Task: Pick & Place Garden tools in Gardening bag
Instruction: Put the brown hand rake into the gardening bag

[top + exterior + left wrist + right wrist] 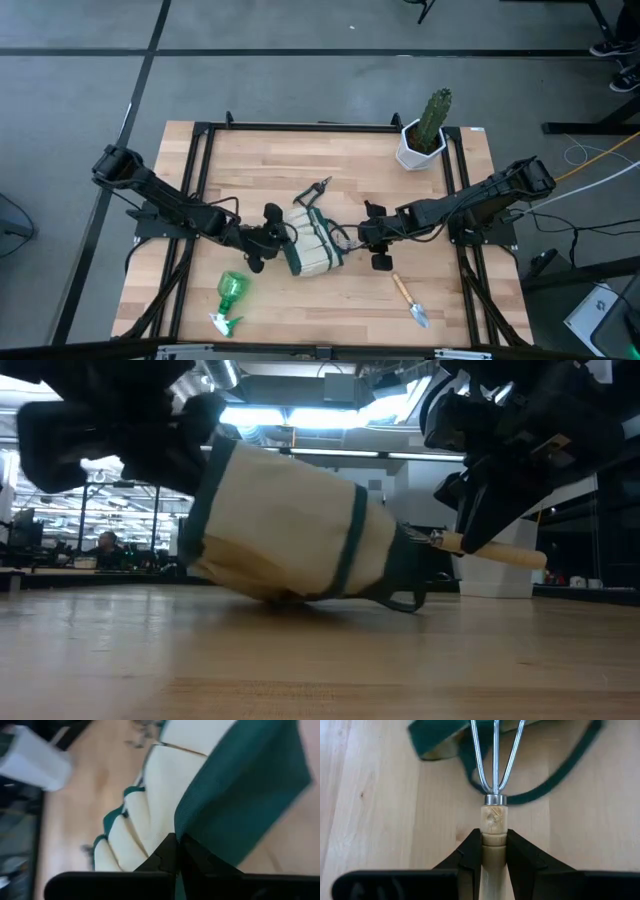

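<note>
A lab or workshop: grey floor [300,80], ceiling strip lights [300,415], exposed ducts, desks behind.

Plant: green cactus [435,110] in white faceted pot [418,150], far right corner.
Surface: light wooden table [260,165].

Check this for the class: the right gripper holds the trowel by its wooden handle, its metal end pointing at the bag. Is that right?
Not quite. The right gripper holds the rake, not the trowel: the right wrist view shows three wire tines above the wooden handle, pointing at the bag. The trowel lies on the table in the high view.
</note>
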Controlling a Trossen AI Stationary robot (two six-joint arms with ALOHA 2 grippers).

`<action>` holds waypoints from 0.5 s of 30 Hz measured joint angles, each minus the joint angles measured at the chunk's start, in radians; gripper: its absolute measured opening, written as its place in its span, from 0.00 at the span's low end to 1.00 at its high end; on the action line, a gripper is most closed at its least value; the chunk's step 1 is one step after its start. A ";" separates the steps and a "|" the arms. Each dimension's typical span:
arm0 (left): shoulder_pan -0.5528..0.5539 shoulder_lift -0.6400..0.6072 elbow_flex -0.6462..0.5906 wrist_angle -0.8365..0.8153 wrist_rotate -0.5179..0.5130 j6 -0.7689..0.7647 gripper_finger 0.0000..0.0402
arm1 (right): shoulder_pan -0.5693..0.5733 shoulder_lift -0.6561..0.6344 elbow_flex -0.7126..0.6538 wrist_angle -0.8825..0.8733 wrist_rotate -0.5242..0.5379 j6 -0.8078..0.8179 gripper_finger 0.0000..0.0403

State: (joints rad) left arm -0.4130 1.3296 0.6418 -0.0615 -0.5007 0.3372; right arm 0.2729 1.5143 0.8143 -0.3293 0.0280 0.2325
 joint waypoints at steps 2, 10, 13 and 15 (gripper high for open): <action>-0.012 -0.005 0.000 -0.002 -0.056 0.006 0.01 | -0.001 0.000 0.000 0.000 -0.003 0.003 0.18; -0.079 -0.055 0.000 0.000 -0.200 0.045 0.01 | -0.054 0.000 0.000 -0.068 0.028 0.101 0.18; -0.094 -0.092 0.000 0.003 -0.312 0.052 0.01 | -0.074 0.000 0.000 -0.089 0.025 0.127 0.18; -0.098 -0.116 0.000 0.003 -0.369 0.053 0.01 | -0.084 0.000 0.000 -0.089 0.006 0.128 0.18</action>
State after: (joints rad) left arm -0.5109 1.2138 0.6418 -0.0589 -0.8699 0.3901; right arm 0.1892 1.5143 0.8143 -0.4185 0.0343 0.3607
